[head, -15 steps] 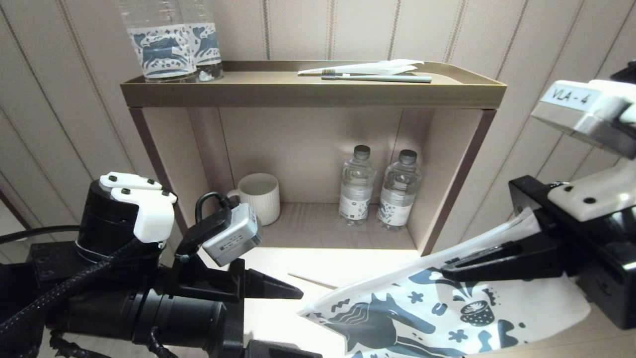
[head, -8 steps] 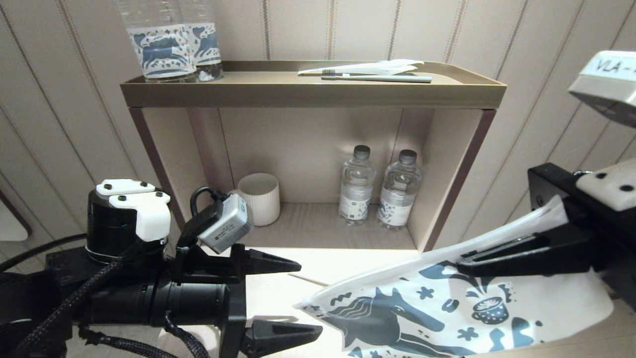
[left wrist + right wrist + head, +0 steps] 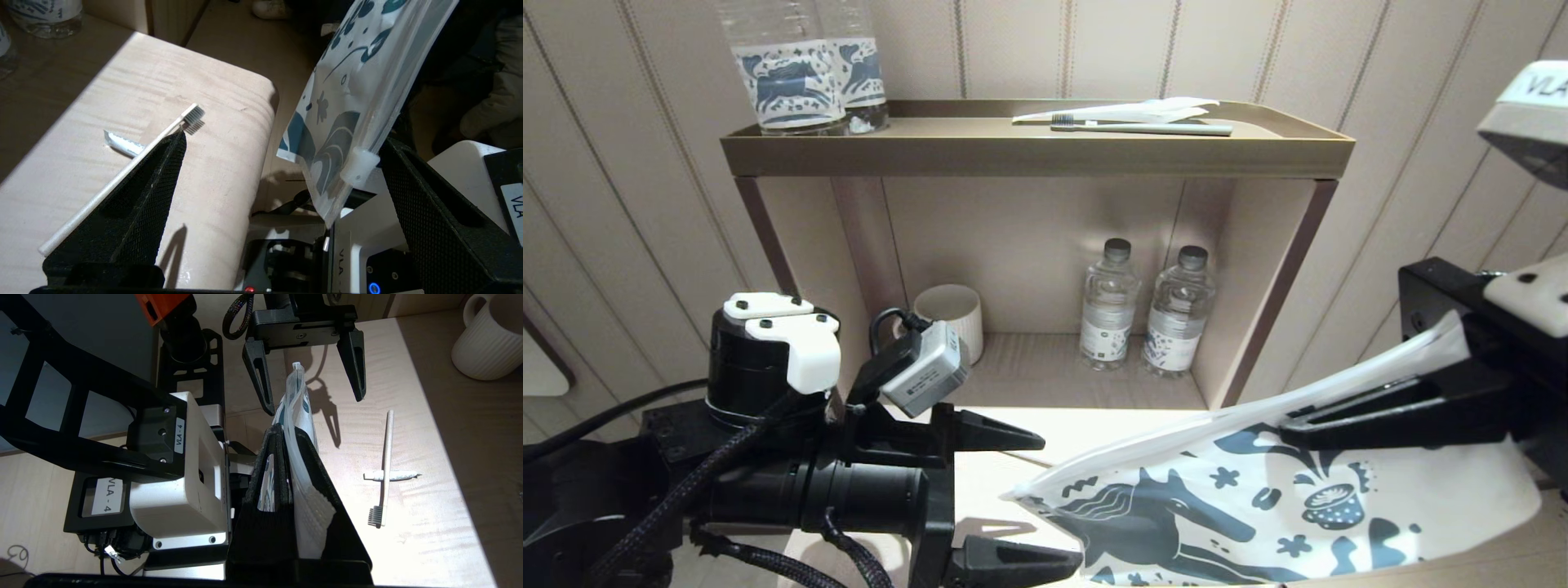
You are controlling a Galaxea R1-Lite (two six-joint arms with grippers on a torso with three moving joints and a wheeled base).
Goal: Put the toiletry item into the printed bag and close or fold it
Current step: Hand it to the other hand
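My right gripper (image 3: 1286,426) is shut on the printed bag (image 3: 1217,506), a white pouch with a dark blue horse and flowers, and holds it edge-up in the air over the counter's front edge. The bag's (image 3: 300,404) free end with its white slider (image 3: 359,161) reaches between the fingers of my open left gripper (image 3: 314,405), without touching them. The white toothbrush (image 3: 386,457) lies on the light wooden counter (image 3: 408,539) beside the bag, its handle across a small white tube (image 3: 402,475). The bag hides most of it in the head view.
A shelf unit stands against the wall. Its top tray (image 3: 1037,155) carries a pale toothbrush and white wrapper (image 3: 1143,114) and horse-labelled bottles (image 3: 800,73). In the niche stand a ribbed white mug (image 3: 952,322) and two water bottles (image 3: 1147,310).
My left gripper has rolled and moved right, so both fingers now flank the bag's free end. The right gripper has drawn the bag slightly right and up.
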